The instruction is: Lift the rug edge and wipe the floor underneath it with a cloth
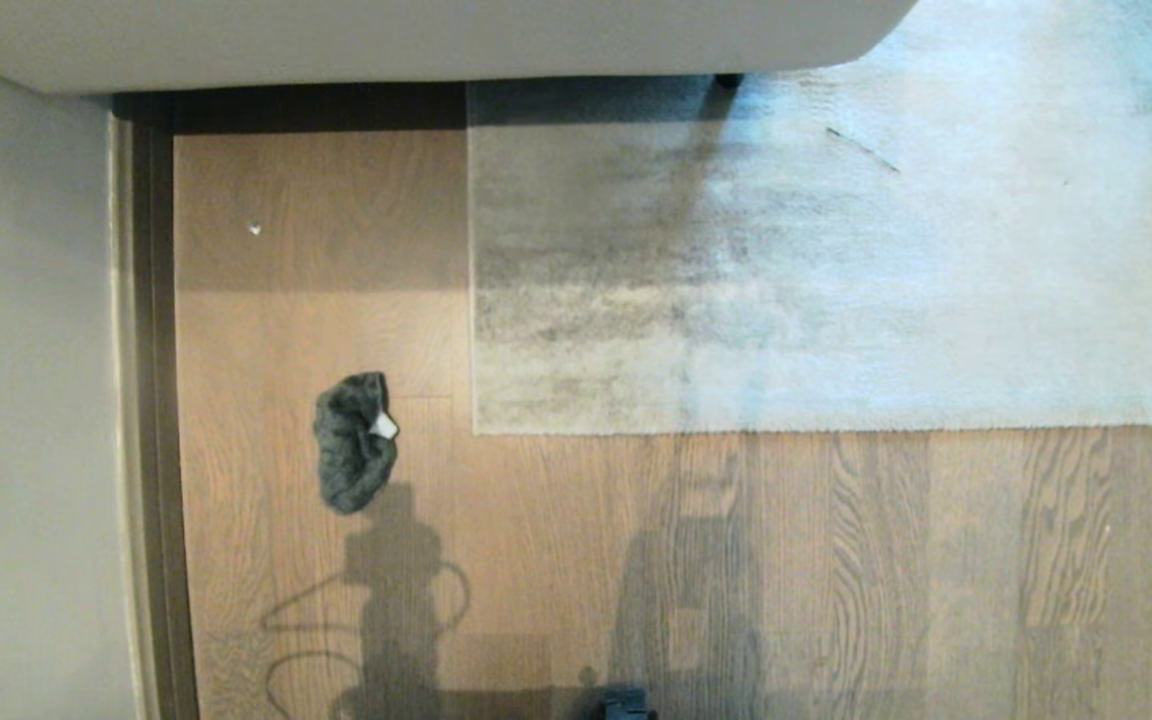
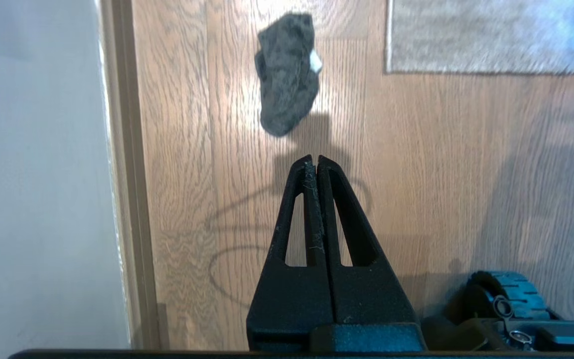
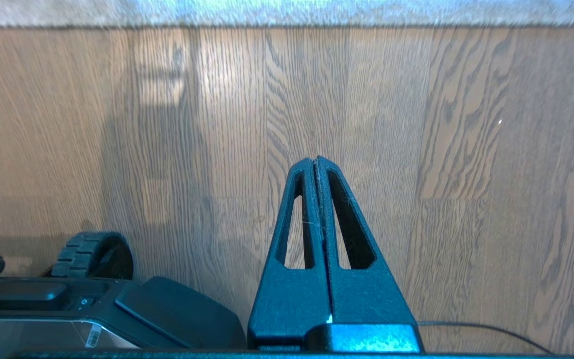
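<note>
Rug edge (image 1: 476, 300): lies flat on the floor (image 1: 836, 560); its straight side and near corner show in the head view, with the cloth (image 1: 356, 455) on bare planks just beside that corner, toward the wall (image 1: 26, 400).
Cloth against left gripper (image 2: 314, 159): the dark fuzzy bundle, a white patch at one side, lies ahead of the tips and apart from them; no contact.
Rug against right gripper (image 3: 315, 159): only a thin strip of rug runs along the far side of the planks, well apart from the tips.
Head view only: pale furniture (image 1: 416, 40) overhanging the rug's far end, and a dark baseboard strip (image 1: 151, 400) along the wall; neither arm appears there.
Wrist views only: both grippers, plus the robot's base with a treaded wheel (image 3: 92, 254).
Left jaws: pressed together, tips meeting, holding nothing, hanging above the floor.
Right jaws: clenched likewise, empty, over bare planks.
</note>
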`<state>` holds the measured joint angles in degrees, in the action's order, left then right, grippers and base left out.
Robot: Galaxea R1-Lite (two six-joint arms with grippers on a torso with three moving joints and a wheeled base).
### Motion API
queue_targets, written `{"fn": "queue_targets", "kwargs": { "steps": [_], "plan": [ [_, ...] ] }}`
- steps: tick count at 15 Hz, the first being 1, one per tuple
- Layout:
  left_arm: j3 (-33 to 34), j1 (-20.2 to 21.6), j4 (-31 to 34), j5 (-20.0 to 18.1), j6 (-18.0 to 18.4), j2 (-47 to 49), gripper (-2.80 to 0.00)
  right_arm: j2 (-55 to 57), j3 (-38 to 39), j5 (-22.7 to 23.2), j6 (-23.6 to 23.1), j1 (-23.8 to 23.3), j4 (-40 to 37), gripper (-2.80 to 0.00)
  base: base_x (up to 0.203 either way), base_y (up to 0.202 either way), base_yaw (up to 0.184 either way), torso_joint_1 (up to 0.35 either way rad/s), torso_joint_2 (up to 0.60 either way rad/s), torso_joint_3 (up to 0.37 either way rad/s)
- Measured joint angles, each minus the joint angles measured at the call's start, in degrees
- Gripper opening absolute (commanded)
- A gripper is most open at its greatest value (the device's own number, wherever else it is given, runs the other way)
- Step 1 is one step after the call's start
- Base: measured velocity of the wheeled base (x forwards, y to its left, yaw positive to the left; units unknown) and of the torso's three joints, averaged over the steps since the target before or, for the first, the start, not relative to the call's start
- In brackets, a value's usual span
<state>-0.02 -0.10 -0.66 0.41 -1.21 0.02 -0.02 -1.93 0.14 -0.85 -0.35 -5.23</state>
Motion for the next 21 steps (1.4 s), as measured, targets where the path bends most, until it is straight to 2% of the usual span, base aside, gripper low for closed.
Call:
{"fn": "queue_targets", "kwargs": {
  "steps": [21],
  "plan": [
    [-0.02,0.0,0.0,0.0,-0.35,0.0,-2.8,-0.05,0.0,0.03,0.0,0.0,-0.02,-2.8,0.0,0.0,0.0,0.003,0.0,0.202]
  ]
}}
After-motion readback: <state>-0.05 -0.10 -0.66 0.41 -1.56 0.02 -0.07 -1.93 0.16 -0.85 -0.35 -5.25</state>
